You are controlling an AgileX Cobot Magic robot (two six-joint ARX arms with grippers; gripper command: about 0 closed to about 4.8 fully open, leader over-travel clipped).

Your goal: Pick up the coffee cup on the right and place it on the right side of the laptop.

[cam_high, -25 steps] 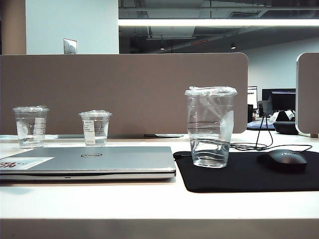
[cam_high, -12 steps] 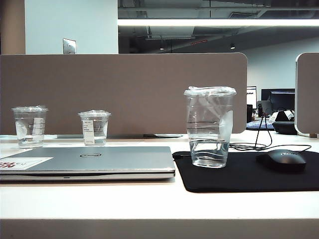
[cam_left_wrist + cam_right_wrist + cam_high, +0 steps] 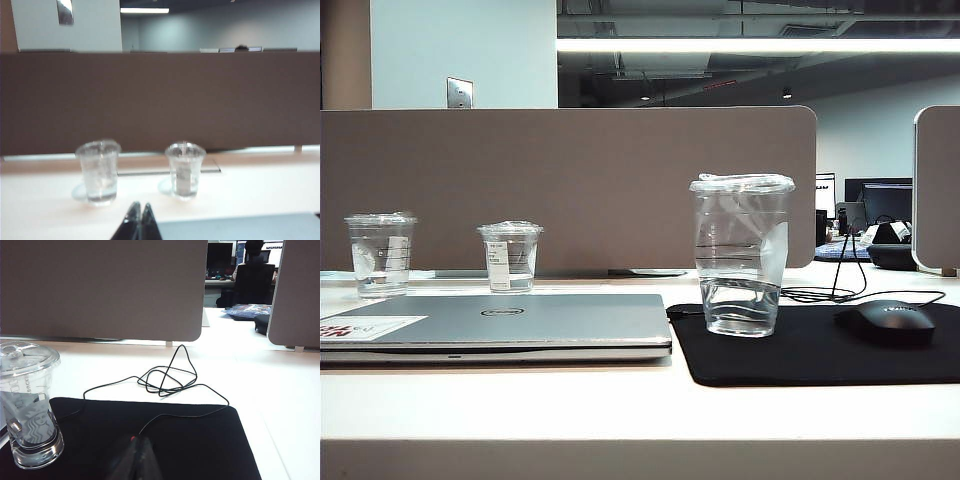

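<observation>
The coffee cup (image 3: 741, 255), tall clear plastic with a flat lid and a white label, stands upright on the black mouse pad (image 3: 820, 350), just right of the laptop (image 3: 500, 322). The laptop is shut and lies flat, silver-grey with a round logo. In the right wrist view the coffee cup (image 3: 27, 405) is off to one side of my right gripper (image 3: 141, 439), which is shut, empty and high over the pad. My left gripper (image 3: 140, 205) is shut and empty near the laptop's edge (image 3: 235, 227). Neither gripper shows in the exterior view.
Two shorter clear cups (image 3: 382, 255) (image 3: 510, 257) stand behind the laptop, also seen as cups (image 3: 98, 172) (image 3: 185, 170) ahead of the left gripper. A black mouse (image 3: 885, 322) sits on the pad, its cable (image 3: 165, 380) looping behind. A brown partition (image 3: 570, 190) closes the back.
</observation>
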